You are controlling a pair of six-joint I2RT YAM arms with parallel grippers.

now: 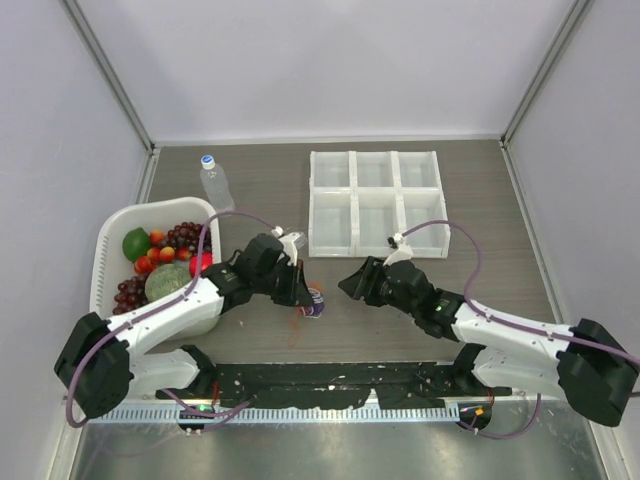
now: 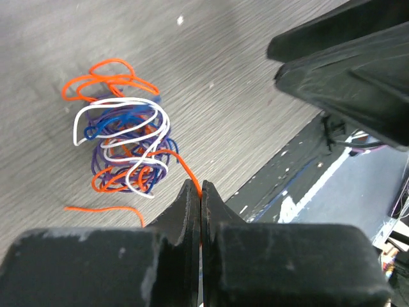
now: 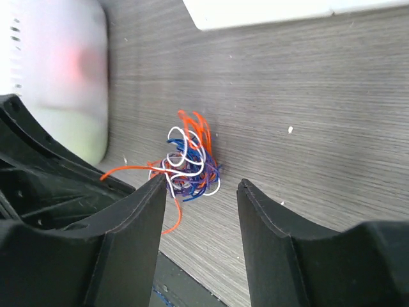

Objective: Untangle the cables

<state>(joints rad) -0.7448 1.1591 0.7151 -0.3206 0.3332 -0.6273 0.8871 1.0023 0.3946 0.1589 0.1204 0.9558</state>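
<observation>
You will find no text, label, brand, number or sign clear enough to read in any view.

Left gripper (image 2: 200, 193) crowds cables (image 2: 124, 144) (tray (image 1: 352, 205) beyond).

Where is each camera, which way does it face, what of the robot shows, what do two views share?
Top external: above, behind the robot, looking down at table, left arm, right arm, cables.
Left wrist: on left arm, facing cables past shut left pincer pinching an orange strand.
Right wrist: on right arm, facing down through open right pincer.
Both wrist views share the cables.
</observation>
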